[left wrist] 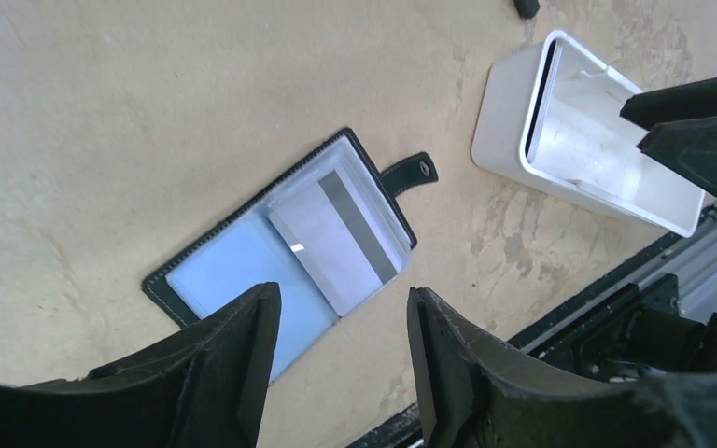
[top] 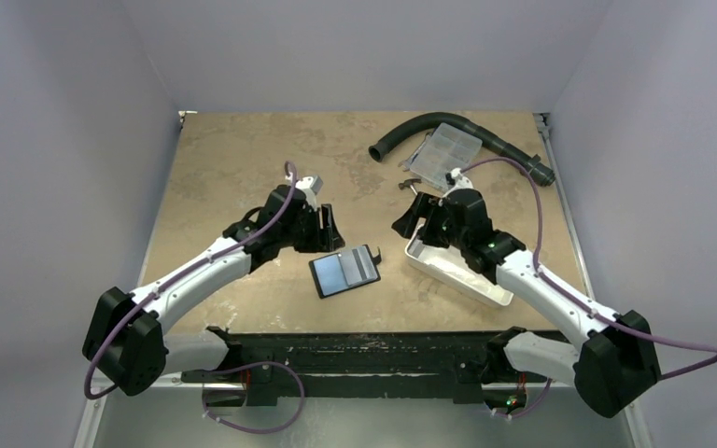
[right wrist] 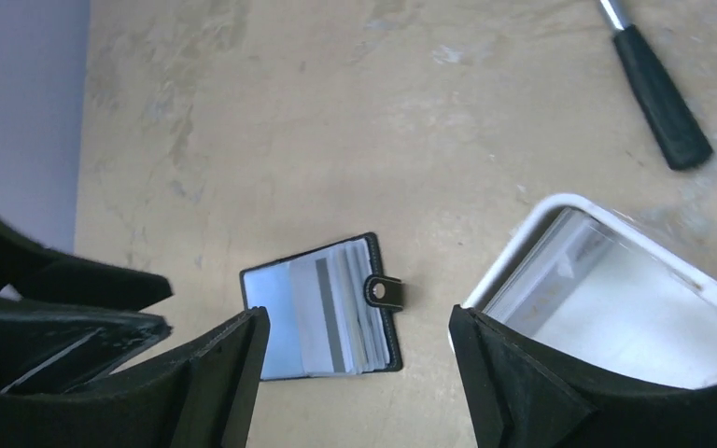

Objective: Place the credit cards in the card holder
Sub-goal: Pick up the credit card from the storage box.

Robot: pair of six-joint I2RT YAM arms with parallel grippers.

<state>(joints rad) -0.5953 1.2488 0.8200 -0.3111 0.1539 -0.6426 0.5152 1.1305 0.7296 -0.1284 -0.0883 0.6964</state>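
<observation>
Card holder [top: 345, 271]: lies open and flat, pale blue-grey inside up, mid-worktop [top: 233, 168] between the two arms. Its snap tab [left wrist: 411, 171] points toward the white tray [top: 467, 285].

Striped card [left wrist: 336, 243]: rests slightly askew on the half nearer the tab. Cannot tell whether it sits inside a clear sleeve or only lies on top.

Left hand [left wrist: 341, 303]: released, fingers spread, nothing in them, hovering well above the table by the holder's back edge. Right hand [right wrist: 357, 322]: also released and empty, above the gap between holder and tray.

Pale cards [left wrist: 579, 140]: apparently more of them lie in the tray, flat against its floor.

Handling, as judged:
- Cards are likely light, thin, stiff and slick. Lying flat they give no purchase, so a grasp needs an edge raised, probably by sliding one up the tray wall.
- Holder looks light and soft, with floppy sleeves. It will probably skid or fold when a card is pushed in, so one hand should pin the bare half.

Surroundings: the tray walls hem in the approach to its cards. A black-handled tool [right wrist: 658, 93], a clear compartment box [top: 450, 152] and a black hose [top: 429, 126] lie farther back, well apart from the holder.
</observation>
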